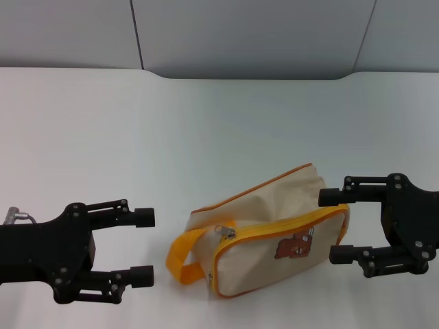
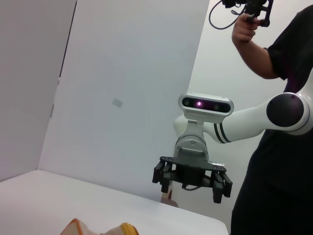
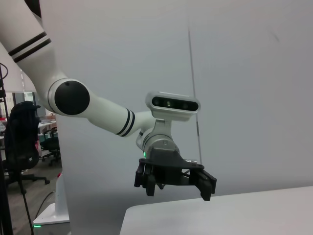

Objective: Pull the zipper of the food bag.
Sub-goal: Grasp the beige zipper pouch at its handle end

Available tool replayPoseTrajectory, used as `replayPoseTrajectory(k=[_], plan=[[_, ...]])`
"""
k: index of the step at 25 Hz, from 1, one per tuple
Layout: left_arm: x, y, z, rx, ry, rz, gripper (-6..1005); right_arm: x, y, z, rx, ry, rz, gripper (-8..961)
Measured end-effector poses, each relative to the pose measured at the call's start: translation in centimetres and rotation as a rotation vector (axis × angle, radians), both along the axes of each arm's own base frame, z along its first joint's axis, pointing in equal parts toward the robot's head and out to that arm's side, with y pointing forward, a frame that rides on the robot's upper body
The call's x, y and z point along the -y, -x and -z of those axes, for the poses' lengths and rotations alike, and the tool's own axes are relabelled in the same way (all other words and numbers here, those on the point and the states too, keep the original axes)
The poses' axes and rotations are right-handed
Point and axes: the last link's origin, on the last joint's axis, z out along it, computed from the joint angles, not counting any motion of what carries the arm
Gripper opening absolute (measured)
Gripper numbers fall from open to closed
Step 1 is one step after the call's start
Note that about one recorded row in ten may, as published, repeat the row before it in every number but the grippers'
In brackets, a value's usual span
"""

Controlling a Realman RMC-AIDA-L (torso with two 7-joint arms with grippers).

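The food bag (image 1: 264, 205), cream with orange piping and a brown bear print (image 1: 296, 245), lies on the white table (image 1: 206, 116). Its orange loop handle (image 1: 182, 257) points toward my left gripper. The yellow-orange zipper (image 1: 288, 223) runs along the front upper edge, and its silver pull tab (image 1: 225, 231) sits at the handle end. My left gripper (image 1: 143, 247) is open and empty, just left of the handle. My right gripper (image 1: 335, 226) is open with its fingers on either side of the bag's right end. A corner of the bag (image 2: 80, 228) shows in the left wrist view.
Grey wall panels (image 1: 254, 34) stand behind the table's far edge. The left wrist view shows the right arm's gripper (image 2: 193, 178) and a person in black (image 2: 279, 161) holding a controller (image 2: 252, 10). The right wrist view shows the left arm's gripper (image 3: 173, 178).
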Motion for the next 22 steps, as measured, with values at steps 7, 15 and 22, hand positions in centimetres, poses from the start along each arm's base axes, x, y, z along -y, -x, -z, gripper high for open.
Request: replayPoseTrajectory(k=[7,15,22], plan=[[0.0,0.0,0.0,0.001,-0.002,-0.002,818,0.1,-0.1,0.0,0.001,-0.001,0.004,728],[0.1,0.0,0.2,0.001,-0.001,0.002,817,0.1,-0.2,-0.1,0.004,-0.005,0.002,729],[-0.1,0.1,2.5,-0.030,-0.004,-0.045,817,0.0,-0.3,-0.2,0.004,-0.015,0.009,728]])
